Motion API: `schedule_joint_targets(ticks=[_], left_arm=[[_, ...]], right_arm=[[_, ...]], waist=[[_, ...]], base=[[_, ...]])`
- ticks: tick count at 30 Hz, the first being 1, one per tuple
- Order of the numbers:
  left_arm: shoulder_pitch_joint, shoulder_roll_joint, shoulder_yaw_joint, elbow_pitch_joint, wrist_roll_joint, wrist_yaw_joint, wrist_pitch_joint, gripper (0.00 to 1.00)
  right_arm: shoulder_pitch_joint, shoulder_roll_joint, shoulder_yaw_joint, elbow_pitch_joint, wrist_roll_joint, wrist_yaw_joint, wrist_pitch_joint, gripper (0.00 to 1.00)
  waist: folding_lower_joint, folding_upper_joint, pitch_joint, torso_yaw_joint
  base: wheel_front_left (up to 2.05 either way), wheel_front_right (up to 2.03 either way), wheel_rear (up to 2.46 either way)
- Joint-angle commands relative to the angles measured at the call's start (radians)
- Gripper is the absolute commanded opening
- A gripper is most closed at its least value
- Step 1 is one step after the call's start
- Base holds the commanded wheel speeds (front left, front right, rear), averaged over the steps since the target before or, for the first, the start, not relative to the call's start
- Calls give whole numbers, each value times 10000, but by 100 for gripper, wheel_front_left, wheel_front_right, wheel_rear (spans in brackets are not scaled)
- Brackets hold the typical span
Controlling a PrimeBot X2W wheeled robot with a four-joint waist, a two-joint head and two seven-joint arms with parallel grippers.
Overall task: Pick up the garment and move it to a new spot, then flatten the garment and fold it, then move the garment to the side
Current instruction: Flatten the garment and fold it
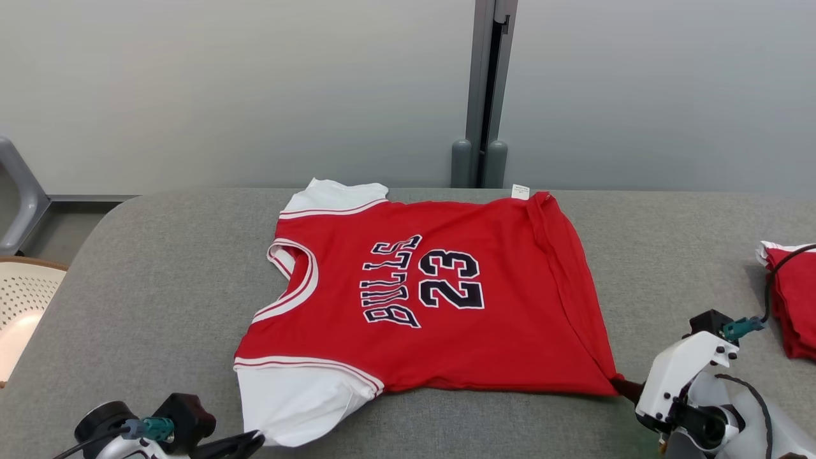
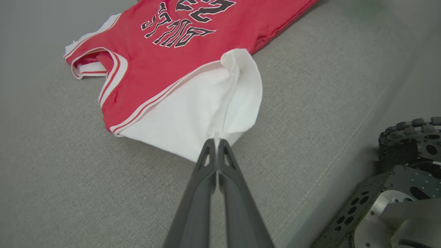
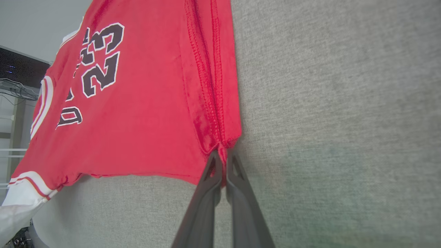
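Observation:
The garment is a red jersey with white sleeves and black "BULLS 23" lettering, spread across the grey padded table with its neck toward the left. My left gripper is shut on the edge of the near white sleeve, its fingertips pinching the cloth. At the near right corner, my right gripper is shut on the red hem, with the cloth pinched between its tips. The far sleeve lies flat near the table's back edge.
A second red and white garment lies folded at the table's right edge. A pale perforated basket stands off the table's left side. A grey wall with a vertical post runs behind the table.

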Motion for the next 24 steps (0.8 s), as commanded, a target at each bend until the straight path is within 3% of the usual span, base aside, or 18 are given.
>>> schedule_joint_targets(ticks=[1, 12, 24], left_arm=[[154, 81, 11, -64, -45, -3, 34, 0], [804, 837, 9, -1599, -506, -3, 1043, 0], [-151, 1034, 9, -1478, -225, -4, 837, 0]], right_arm=[[184, -97, 26, -61, 63, 0, 136, 0], [817, -793, 342, -1145, 265, 0, 1755, 0], [584, -874, -49, -1907, -17, 0, 1972, 0]], waist=[[0, 0, -21, -12], [0, 0, -191, -103], [0, 0, -81, -151]], base=[[0, 0, 0], [0, 0, 0], [0, 0, 0]])
